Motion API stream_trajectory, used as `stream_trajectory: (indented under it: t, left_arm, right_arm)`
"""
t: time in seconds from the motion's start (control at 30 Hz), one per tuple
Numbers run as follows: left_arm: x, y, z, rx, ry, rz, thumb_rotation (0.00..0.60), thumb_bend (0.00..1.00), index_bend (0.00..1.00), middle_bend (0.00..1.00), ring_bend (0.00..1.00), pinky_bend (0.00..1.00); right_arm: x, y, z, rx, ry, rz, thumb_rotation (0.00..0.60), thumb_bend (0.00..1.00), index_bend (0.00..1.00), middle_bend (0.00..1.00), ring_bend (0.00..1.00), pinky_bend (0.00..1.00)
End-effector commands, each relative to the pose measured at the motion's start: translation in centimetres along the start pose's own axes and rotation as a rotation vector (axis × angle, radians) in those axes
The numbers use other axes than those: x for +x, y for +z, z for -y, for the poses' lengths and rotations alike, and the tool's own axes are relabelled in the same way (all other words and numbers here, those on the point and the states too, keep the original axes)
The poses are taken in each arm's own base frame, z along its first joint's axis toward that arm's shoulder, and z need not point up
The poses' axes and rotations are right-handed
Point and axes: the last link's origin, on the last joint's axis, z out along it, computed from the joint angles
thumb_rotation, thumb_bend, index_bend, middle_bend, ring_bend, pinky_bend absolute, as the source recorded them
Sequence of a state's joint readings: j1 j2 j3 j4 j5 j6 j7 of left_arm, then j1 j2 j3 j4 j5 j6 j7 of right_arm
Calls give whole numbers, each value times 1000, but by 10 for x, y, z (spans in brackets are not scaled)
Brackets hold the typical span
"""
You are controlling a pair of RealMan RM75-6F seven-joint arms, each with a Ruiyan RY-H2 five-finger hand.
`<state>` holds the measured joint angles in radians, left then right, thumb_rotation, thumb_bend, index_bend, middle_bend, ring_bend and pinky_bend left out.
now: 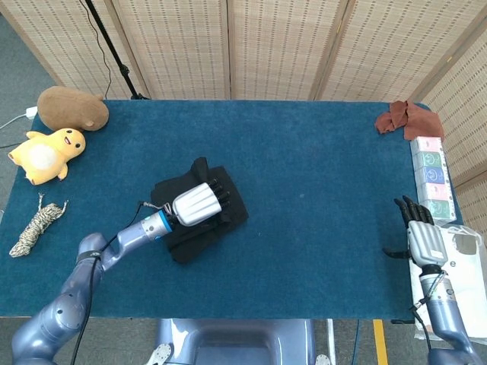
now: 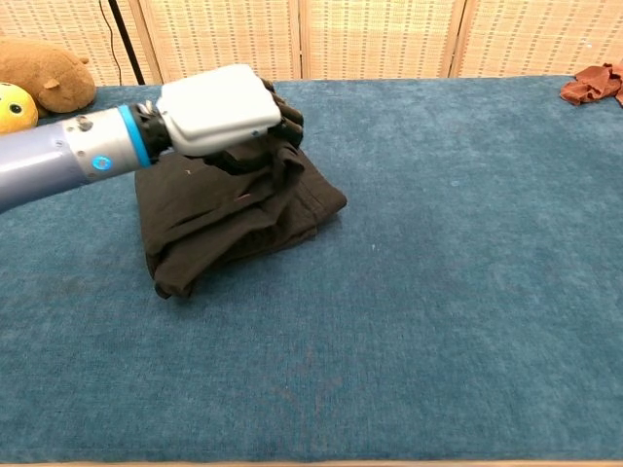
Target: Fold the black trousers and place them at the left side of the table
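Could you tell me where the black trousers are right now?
In the head view, the black trousers lie bunched left of the table's centre, under the left hand.

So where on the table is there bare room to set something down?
Bare: the wide stretch of table between the trousers and the right robot hand, and the far edge between the brown plush and red cloth. Crowded: the left end, with yellow plush, rope and left robot hand.
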<state>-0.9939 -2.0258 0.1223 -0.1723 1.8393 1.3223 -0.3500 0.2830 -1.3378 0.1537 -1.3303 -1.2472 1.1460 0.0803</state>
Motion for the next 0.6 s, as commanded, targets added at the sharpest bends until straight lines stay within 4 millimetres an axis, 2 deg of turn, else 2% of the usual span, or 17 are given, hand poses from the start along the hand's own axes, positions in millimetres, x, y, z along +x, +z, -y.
stream_trajectory:
  t: [0.03,0.1,0.13,0.17,0.23,0.4,0.53,0.6]
  left_arm:
    - [-2,10,-6,8,-12,11,600,553,326,198,316,422]
    - [-4,13,-7,16,-10,14,600,542,117,45,159,348]
    - [-4,14,-8,27,-11,16,600,535,40,4,79,301]
    - [-5,15,-7,39,-15,19,600,530,13,0,43,278]
    - [-6,15,-6,57,-24,18,600,513,0,0,0,234]
    - [6,11,1,103,-105,-74,600,475,0,0,0,208]
    - [17,-1,9,121,-163,-151,600,420,0,0,0,208]
    - [19,-13,14,129,-206,-176,600,392,0,0,0,208]
  right_arm:
    - [0,0,0,-1,0,-1,600,0,0,0,0,0]
    - [1,0,-1,-2,1,-1,600,0,0,0,0,0]
    - [1,0,-1,-3,1,-1,600,0,0,0,0,0]
    - [1,0,-1,-4,1,-2,600,0,0,0,0,0]
    - [1,0,-1,-4,0,0,600,0,0,0,0,0]
    - [0,0,-1,-2,0,3,600,0,0,0,0,0]
    - [-2,0,1,2,-2,7,600,0,0,0,0,0]
    - [-2,-1,2,5,-2,8,600,0,0,0,0,0]
